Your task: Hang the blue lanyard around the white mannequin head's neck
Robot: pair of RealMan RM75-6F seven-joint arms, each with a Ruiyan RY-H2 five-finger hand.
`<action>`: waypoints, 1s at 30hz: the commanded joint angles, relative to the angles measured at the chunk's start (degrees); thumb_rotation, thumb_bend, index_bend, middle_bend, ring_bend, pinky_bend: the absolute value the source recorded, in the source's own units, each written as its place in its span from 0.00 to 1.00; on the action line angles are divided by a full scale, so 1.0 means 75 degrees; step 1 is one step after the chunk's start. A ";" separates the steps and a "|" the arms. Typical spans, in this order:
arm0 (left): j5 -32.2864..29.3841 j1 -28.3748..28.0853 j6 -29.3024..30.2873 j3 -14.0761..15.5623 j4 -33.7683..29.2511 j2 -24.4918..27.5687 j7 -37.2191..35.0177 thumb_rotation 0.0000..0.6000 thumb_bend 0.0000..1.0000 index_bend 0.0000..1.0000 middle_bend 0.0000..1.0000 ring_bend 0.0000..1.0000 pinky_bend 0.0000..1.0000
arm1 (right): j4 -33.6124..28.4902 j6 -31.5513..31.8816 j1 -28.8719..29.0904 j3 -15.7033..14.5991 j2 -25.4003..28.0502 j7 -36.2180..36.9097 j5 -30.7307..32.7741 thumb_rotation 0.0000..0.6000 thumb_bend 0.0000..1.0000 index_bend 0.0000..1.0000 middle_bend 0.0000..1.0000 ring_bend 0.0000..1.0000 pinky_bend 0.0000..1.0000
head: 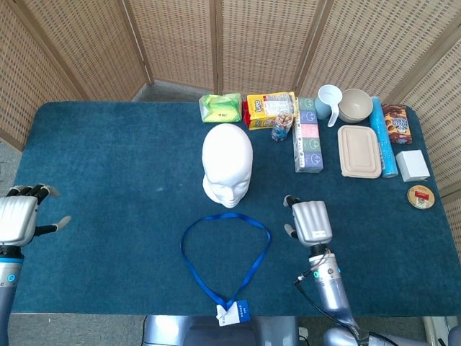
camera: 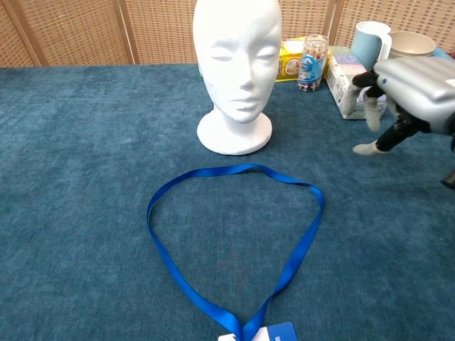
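The white mannequin head [head: 227, 166] [camera: 237, 71] stands upright at the table's middle, facing the front edge. In front of it the blue lanyard [head: 225, 261] [camera: 234, 245] lies flat in an open loop, its badge [head: 233, 313] at the front edge. My right hand [head: 310, 222] [camera: 412, 92] hovers open, palm down, just right of the loop and touches nothing. At the far left edge my left hand [head: 20, 218] is open too, fingers apart, well away from the lanyard; the chest view does not show it.
Along the back stand a green packet [head: 221, 107], a yellow snack bag [head: 269, 108], a small jar [head: 282, 127], a long carton [head: 307, 138], a light blue mug [head: 330, 101], a bowl [head: 355, 105], a lidded tan box [head: 359, 151], a blue tube [head: 384, 137] and small boxes [head: 412, 165].
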 commanded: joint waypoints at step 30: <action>-0.0017 -0.0396 -0.0232 0.0095 0.0035 -0.0009 -0.0047 0.81 0.12 0.42 0.42 0.42 0.30 | 0.0672 -0.0094 0.1012 0.0227 -0.1418 -0.1690 0.2157 0.91 0.21 0.42 0.67 0.94 0.91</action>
